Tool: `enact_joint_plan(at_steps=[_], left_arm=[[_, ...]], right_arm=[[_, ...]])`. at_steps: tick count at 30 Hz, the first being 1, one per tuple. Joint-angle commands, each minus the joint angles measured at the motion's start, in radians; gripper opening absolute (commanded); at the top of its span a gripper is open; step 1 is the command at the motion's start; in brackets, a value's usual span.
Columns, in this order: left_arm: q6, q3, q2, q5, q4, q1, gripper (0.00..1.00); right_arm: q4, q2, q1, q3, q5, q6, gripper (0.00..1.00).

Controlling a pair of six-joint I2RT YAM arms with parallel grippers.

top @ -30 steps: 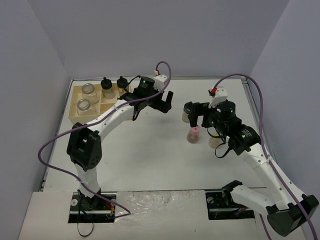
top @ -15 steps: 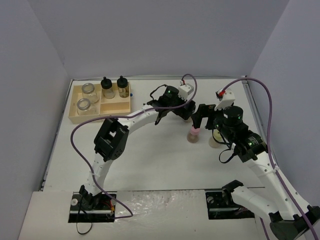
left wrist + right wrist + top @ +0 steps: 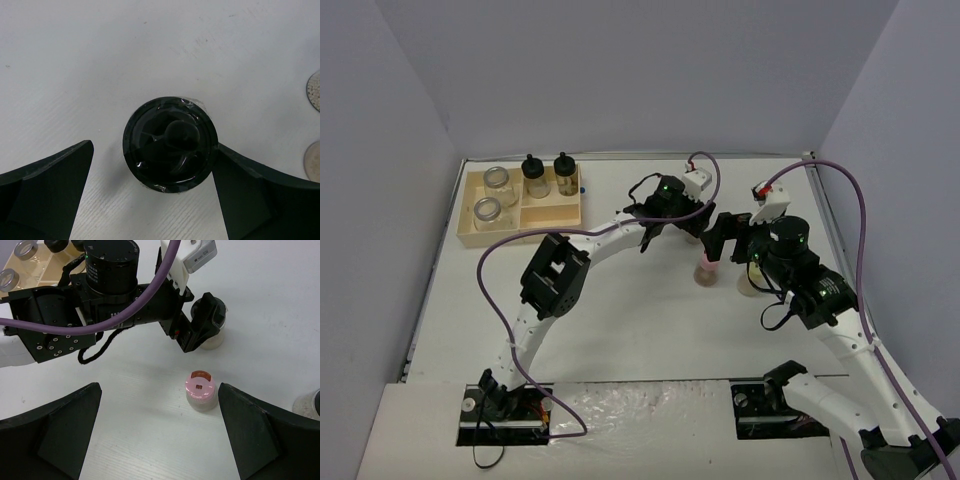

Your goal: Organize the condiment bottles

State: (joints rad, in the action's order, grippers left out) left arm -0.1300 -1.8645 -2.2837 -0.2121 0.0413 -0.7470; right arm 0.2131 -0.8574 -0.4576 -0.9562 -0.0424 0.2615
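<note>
Left tool (image 3: pixel 155 146) is spread astride the black-capped jar (image 3: pixel 170 144). The finger at 3 o'clock meets the cap rim; the one at 9 o'clock stands apart. Bare desk (image 3: pixel 75 60) lies open at 12 o'clock. Right tool (image 3: pixel 160 387) is spread, with the pink-capped jar (image 3: pixel 200 389) well below and beyond its fingers, apart from both.

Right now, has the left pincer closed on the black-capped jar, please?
No, the left pincer straddles the black-capped jar, with table showing between it and one finger.
</note>
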Motion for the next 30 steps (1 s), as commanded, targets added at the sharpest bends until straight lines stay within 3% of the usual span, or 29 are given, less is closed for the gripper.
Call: enact_joint_plan(at_steps=[1,6,13,18,22,30], left_arm=[[0.012,-0.054,0.038,0.024,0.12,-0.014,0.92],[-0.002,-0.034,0.042,0.009,0.14,-0.018,0.77],[-0.01,-0.016,0.065,0.002,0.134,-0.018,0.32],[-0.022,0.065,0.152,0.059,0.128,-0.016,0.11],[-0.022,0.171,0.291,0.132,0.114,0.011,0.01],[-0.067,0.329,0.559,0.249,0.015,0.152,0.0]], right_arm=[[-0.062,-0.002,0.006,0.004,-0.016,0.004,1.0],[-0.061,-0.005,0.005,0.01,-0.015,0.004,1.0],[-0.063,0.006,0.005,0.015,-0.018,0.012,1.0],[-0.064,0.02,0.005,0.025,-0.01,0.014,1.0],[-0.071,0.022,0.005,0.016,-0.012,0.015,1.0],[-0.095,-0.012,0.006,-0.019,-0.057,0.014,1.0]])
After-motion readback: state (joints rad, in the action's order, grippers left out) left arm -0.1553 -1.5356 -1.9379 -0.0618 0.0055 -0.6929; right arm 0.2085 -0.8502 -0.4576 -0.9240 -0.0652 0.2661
